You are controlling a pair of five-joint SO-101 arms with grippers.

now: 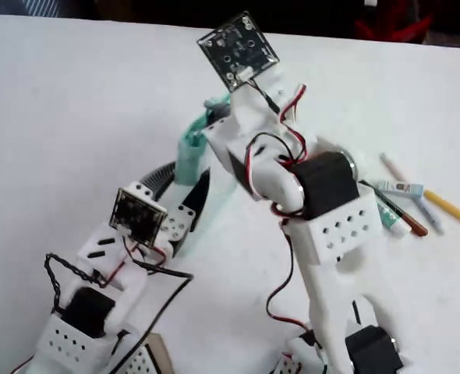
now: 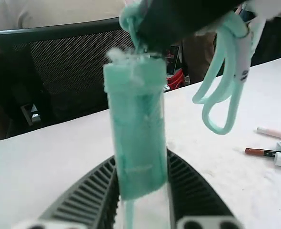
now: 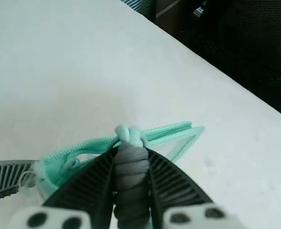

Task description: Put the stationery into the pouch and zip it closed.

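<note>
Much of pouch point(image 1: 189, 152) behind right arm point(image 1: 323, 202).

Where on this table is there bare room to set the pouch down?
The widest bare patch of table lies on the far left, bordered by the far edge and the left arm. A smaller one sits front right, between the stationery and the near edge. The middle is crowded: both arms meet around the pouch.
</note>
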